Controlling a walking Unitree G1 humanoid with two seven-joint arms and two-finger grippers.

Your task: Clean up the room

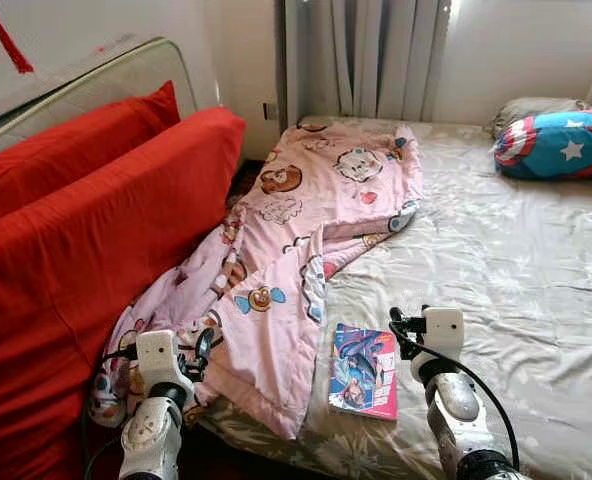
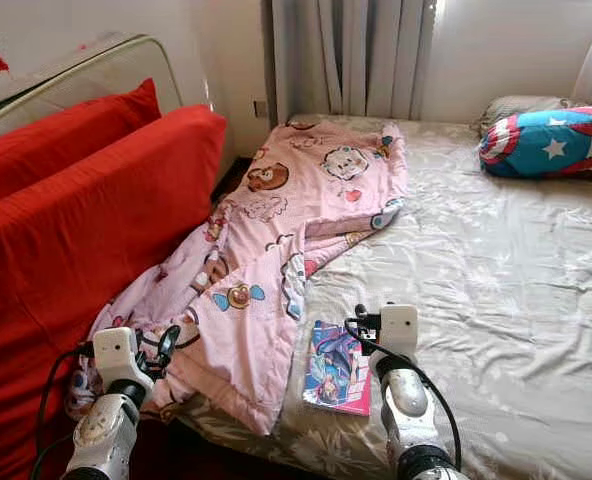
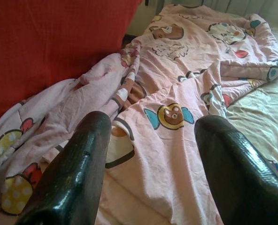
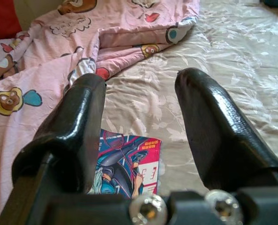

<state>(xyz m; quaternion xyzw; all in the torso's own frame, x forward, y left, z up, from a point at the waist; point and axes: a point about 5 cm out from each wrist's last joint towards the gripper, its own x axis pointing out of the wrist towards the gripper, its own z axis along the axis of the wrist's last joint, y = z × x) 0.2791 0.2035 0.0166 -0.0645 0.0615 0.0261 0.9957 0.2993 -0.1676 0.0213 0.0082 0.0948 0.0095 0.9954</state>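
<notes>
Colourful book (image 1: 364, 371) flat on the bed (image 1: 516, 270), long side pointing away, just left of the right hand (image 1: 400, 325) with fingers wide and empty; nearer that one than the left hand (image 1: 202, 352), wide over the blanket (image 1: 296, 230).

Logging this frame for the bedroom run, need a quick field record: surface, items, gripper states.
surface: bed with pale floral sheet
blanket: pink cartoon-print quilt, rumpled along the bed's left side
book: colourful illustrated paperback, flat on the sheet beside the quilt's edge
pillow: blue star-print pillow, far right
cushions: two large red cushions, left
left gripper: open, over quilt
right gripper: open, above book
</notes>
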